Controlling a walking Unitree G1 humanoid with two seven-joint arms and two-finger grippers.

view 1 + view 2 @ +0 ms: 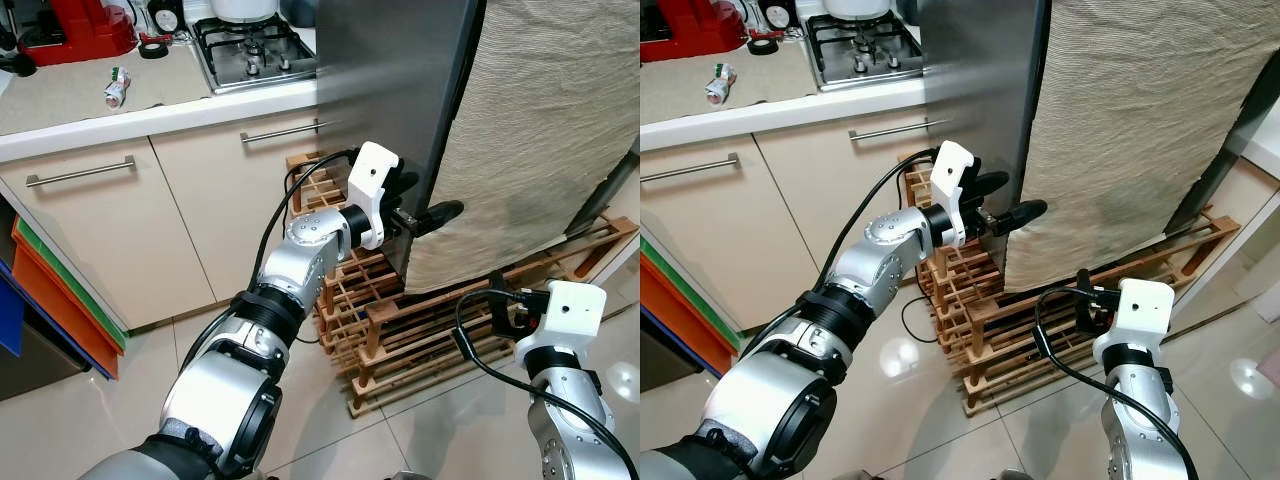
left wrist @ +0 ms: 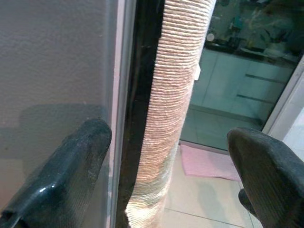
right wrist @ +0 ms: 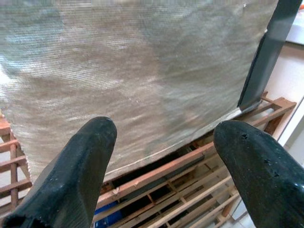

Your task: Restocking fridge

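Left gripper [image 1: 418,205] of mine reaches forward, arm extended, fingers spread wide astride the cloth-draped fridge door [image 1: 540,130] edge; right gripper [image 3: 164,166] waits low, likewise parted.

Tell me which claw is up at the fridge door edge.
The left claw: its open fingers straddle the edge of the cloth-draped fridge door. The right claw sits lower, open, over the wooden rack, touching nothing.

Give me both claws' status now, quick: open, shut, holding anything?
Left claw: open, empty, fingers straddling the edge of the cloth-covered fridge door.
Right claw: open, empty, low by the wooden rack.
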